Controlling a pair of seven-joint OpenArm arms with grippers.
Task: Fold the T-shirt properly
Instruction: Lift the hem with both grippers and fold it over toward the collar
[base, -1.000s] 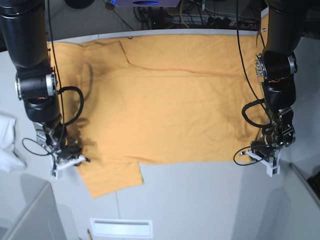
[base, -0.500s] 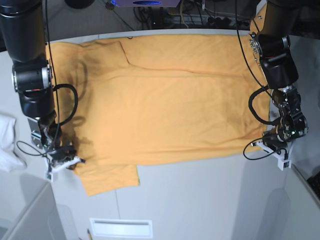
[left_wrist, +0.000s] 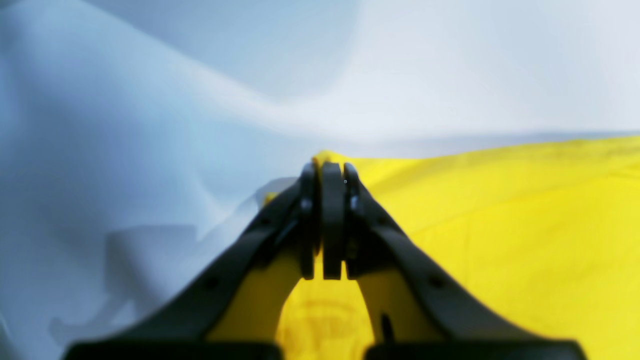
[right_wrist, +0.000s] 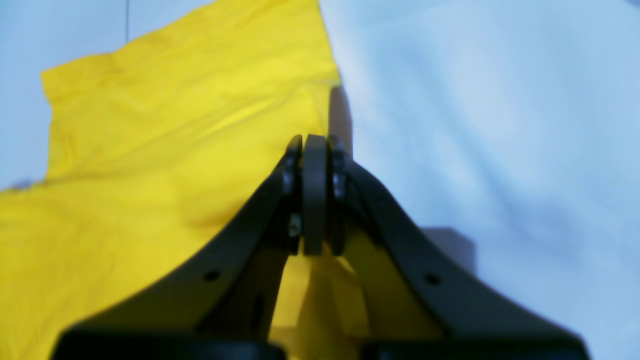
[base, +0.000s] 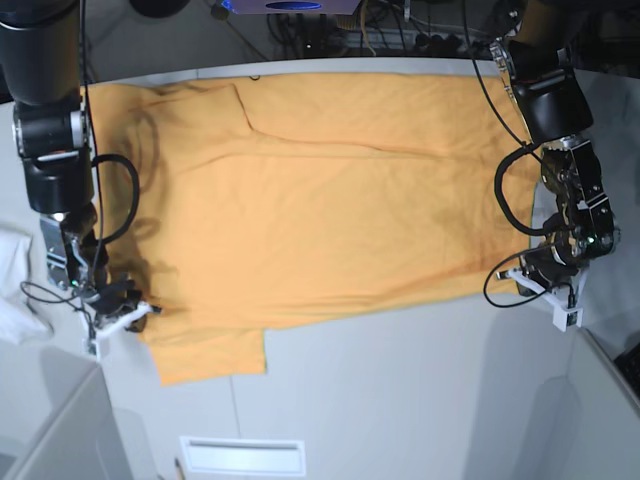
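Both grippers, left (left_wrist: 325, 172) & right (right_wrist: 312, 145), clamped on the T-shirt (base: 330, 210) edge. Imo uneven pull = hem slips out, fold goes crooked on the surface (base: 400, 400).

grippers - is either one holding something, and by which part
Both are shut on the T-shirt: the left gripper pinches a bottom corner, the right gripper the edge beside a sleeve.

A robotics lab, by the look of it. A pale worktable (base: 400, 390) carries two black robot arms (base: 50, 150), and tangled cables (base: 320, 35) lie behind it.
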